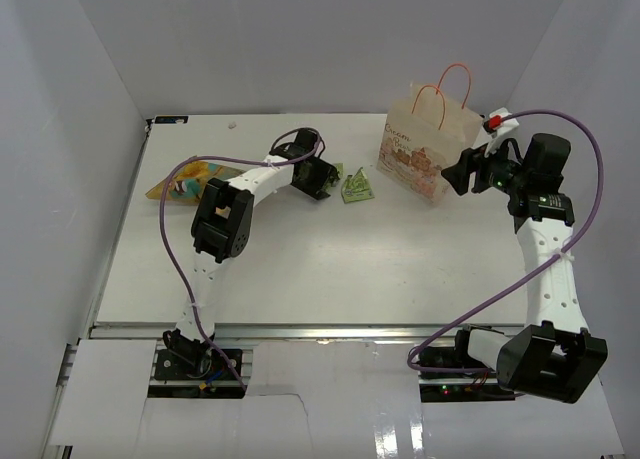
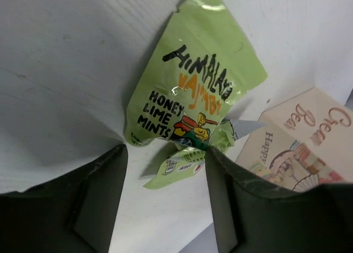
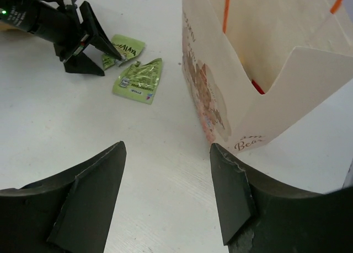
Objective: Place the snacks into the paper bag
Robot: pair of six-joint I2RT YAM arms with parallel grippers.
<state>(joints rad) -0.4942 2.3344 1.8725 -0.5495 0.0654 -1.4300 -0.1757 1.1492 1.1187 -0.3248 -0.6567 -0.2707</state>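
The cream paper bag [image 1: 428, 149] stands upright at the back right, mouth open; it also shows in the right wrist view [image 3: 242, 82] with a red packet [image 3: 257, 86] inside. Two small green packets lie left of it: one [image 1: 358, 186] flat, and one [image 1: 339, 171] at my left gripper's tips. The left wrist view shows the mints packet [image 2: 193, 82] and a smaller green packet [image 2: 177, 167] between the open fingers. My left gripper [image 1: 327, 182] is open. My right gripper [image 1: 453, 175] is open and empty beside the bag's right side. The yellow-orange chip bag [image 1: 182, 184] lies far left.
White walls close in the table [image 1: 300, 269] at the back and both sides. My left arm's forearm lies over the chip bag's right edge. The bag's orange handles [image 1: 445, 84] stand up above its mouth.
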